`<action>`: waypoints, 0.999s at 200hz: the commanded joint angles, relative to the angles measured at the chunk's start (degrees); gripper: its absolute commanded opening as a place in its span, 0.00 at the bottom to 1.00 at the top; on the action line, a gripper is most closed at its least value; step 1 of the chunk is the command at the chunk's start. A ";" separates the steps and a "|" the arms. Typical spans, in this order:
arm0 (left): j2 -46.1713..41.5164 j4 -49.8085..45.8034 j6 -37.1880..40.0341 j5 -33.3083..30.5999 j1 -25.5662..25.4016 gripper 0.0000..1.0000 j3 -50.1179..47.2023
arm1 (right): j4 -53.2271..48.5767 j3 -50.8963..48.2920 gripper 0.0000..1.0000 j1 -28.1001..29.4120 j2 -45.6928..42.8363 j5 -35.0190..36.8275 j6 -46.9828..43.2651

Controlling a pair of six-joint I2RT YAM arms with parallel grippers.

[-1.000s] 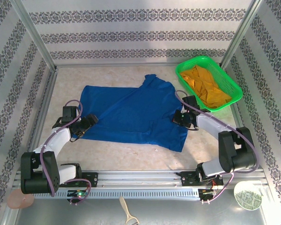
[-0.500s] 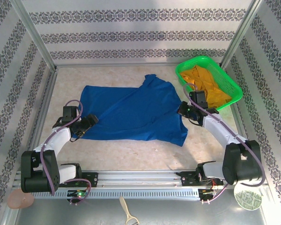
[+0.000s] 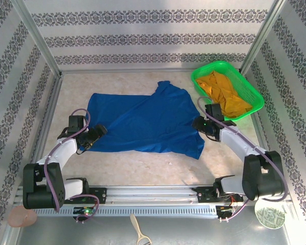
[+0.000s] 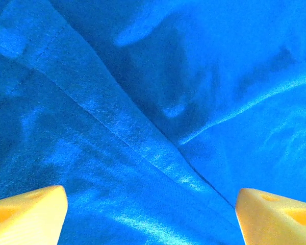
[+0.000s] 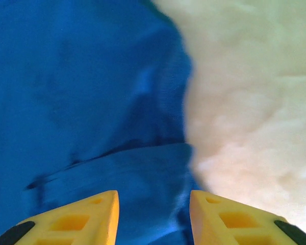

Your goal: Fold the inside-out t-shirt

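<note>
Right hand (image 5: 153, 206) parted over t-shirt (image 3: 143, 122) right edge; bare table (image 3: 143, 166) beside.

The left arm (image 3: 61, 152) and right arm (image 3: 238, 144) have white link shells between black joint housings, on black bases (image 3: 41, 191). A mauve cable (image 3: 81, 112) loops along each. A small green light (image 3: 86, 210) glows by the left base. The left gripper (image 4: 150, 196) carries yellow wedge-shaped fingers (image 4: 25, 214) with shallow hollows. The right gripper (image 5: 153, 196) has yellow fingers (image 5: 79, 219) with rectangular recesses and black patches at their outer corners.
</note>
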 commanded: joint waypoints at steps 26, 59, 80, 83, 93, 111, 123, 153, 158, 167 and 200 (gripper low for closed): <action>-0.13 1.09 0.54 0.27 0.40 0.86 1.29 | -6.89 12.05 0.51 13.07 8.94 2.78 -7.11; -0.32 1.12 0.11 0.50 0.42 0.86 1.37 | -10.03 18.94 0.53 19.14 19.51 4.88 -7.39; -0.67 1.09 0.17 0.54 0.42 0.86 1.46 | -11.21 21.56 0.53 22.10 23.92 8.40 -6.67; -0.67 1.08 0.07 0.61 0.40 0.86 1.43 | -11.38 21.81 0.53 22.28 24.38 8.80 -6.57; -0.88 1.09 0.09 0.69 0.40 0.86 1.37 | -11.51 22.34 0.53 22.92 25.70 10.00 -6.05; -0.95 1.18 0.01 0.91 0.39 0.86 1.23 | -11.20 22.89 0.52 23.24 27.32 10.69 -5.23; -1.03 1.40 -0.06 0.99 0.42 0.87 1.13 | -10.93 23.17 0.51 23.25 28.06 10.86 -4.89; -0.85 1.96 -0.14 1.15 0.40 0.86 0.95 | -10.88 24.30 0.47 23.21 30.06 11.00 -4.61; -0.69 2.04 -0.20 1.21 0.41 0.87 0.90 | -10.89 24.48 0.46 23.25 30.40 11.00 -4.51; -0.52 2.30 -0.25 1.37 0.40 0.86 0.78 | -10.87 24.78 0.43 23.15 30.94 10.85 -4.27; -0.23 2.91 -0.51 1.55 0.42 0.86 0.75 | -10.74 24.58 0.12 22.90 31.23 10.46 -3.76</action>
